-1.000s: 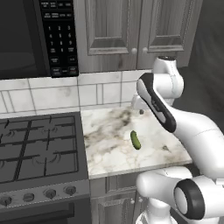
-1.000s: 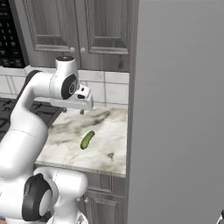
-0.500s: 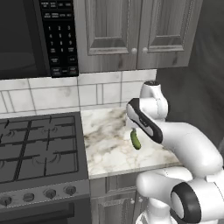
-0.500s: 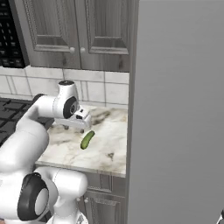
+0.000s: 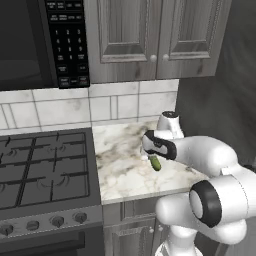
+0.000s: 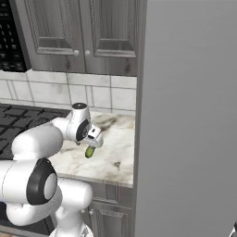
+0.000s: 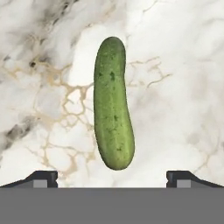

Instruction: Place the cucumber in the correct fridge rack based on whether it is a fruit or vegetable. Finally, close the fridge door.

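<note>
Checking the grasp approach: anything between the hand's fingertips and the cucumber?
Nothing. In the hand view the cucumber lies alone on bare marble counter, centred between the open hand's fingertips.

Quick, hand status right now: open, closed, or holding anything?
Hand: open, holding nothing; its fingertips stand wide apart just above the cucumber, which lies on the marble counter.

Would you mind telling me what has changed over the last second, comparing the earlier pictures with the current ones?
The white arm has swung down, bringing its two-finger gripper from well above the marble counter to just over the small dark green cucumber. The fingertips stand apart on either side of it; nothing has been grasped yet. The cucumber lies where it was, and the base has not moved.
</note>
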Available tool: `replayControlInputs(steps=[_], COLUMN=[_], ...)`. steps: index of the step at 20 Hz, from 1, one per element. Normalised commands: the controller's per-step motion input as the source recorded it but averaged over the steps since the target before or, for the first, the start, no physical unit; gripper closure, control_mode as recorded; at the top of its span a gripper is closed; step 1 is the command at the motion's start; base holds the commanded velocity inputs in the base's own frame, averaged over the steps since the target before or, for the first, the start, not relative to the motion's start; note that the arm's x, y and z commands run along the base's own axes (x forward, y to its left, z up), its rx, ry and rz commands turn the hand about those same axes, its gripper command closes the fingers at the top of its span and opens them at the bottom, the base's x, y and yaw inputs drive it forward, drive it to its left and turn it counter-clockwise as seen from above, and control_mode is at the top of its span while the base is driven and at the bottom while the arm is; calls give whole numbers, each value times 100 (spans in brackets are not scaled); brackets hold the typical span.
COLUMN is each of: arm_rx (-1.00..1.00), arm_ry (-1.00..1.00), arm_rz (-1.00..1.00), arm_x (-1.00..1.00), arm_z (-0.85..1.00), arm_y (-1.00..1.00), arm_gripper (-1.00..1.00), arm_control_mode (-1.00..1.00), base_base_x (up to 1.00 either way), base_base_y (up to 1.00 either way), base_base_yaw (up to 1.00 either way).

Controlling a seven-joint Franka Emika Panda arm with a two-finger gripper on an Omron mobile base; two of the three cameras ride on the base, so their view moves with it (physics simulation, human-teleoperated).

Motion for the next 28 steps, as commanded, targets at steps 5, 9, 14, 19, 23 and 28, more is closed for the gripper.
replayControlInputs(steps=[5, 9, 14, 19, 23, 28], arm_rx=[0, 0, 0, 0, 0, 0], arm_ry=[0, 0, 0, -6, -19, -22], arm_rz=[0, 0, 0, 0, 0, 2], arm_x=[52, 20, 4, -2, -28, -75], arm_z=[-54, -49, -42, -10, 24, 94], arm_y=[0, 0, 0, 0, 3, 0], arm_gripper=[-100, -100, 100, 100, 100, 100], arm_control_mode=[-100, -100, -100, -100, -100, -100], base_base_x=[0, 0, 0, 0, 0, 0], base_base_y=[0, 0, 0, 0, 0, 0], base_base_yaw=[0, 0, 0, 0, 0, 0])
